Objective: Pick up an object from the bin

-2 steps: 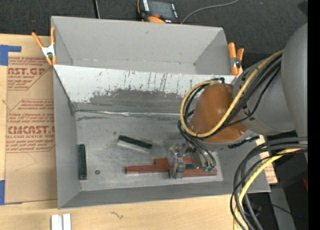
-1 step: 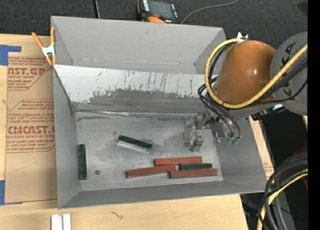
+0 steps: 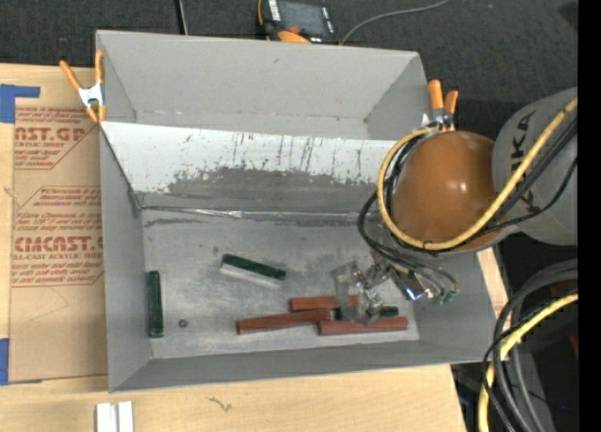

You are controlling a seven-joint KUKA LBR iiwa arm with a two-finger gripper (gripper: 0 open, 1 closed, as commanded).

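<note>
Arm reaches down from the right, tool (image 3: 362, 293) low over red-brown sticks (image 3: 282, 323) — grip unreadable

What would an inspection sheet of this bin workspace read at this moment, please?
Surface: grey metal bin, floor scuffed, back wall streaked.
Job's things: reddish-brown sticks lying flat at the front right; dark green bar along the left wall; green and white bar mid-floor.
Clutter: small dark speck near the dark green bar.
Grippers: gripper low over the right ends of the sticks; a hold on one cannot be confirmed.
Cables: yellow and black cables loop round the orange wrist cover.
Surroundings: black and orange device behind the bin, with a thin wire.
</note>
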